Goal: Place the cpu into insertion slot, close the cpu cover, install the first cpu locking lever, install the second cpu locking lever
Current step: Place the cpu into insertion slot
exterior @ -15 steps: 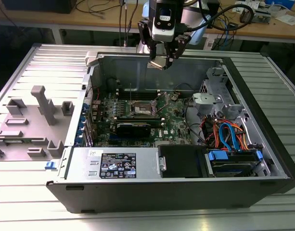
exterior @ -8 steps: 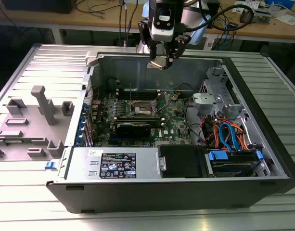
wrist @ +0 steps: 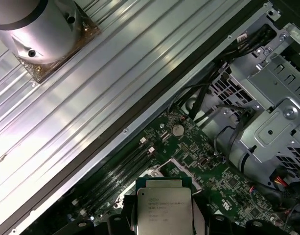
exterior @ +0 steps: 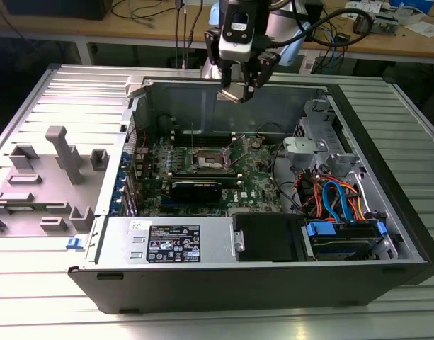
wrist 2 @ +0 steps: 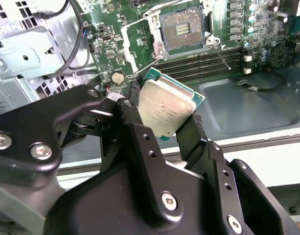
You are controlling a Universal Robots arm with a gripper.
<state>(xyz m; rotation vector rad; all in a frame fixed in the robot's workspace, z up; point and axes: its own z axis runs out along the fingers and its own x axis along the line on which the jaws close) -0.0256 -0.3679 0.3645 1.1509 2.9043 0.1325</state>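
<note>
Pinching cpu (wrist 2: 165,108) edges, jaws hang clear above the motherboard.

No legible txt. Faint print on silver-topped square cpu (wrist: 163,208), both wrist views: unreadable. Black rectangular sticker (exterior: 173,244) w/ white marks on grey metal psu box (exterior: 215,244), exterior view: unreadable.

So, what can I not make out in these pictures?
- Underside of the cpu: turned away from both wrist cameras.
- Gripped edges of the cpu, second wrist view: covered by the gripper.
- Contacts of the insertion slot, exterior view: too small.
</note>
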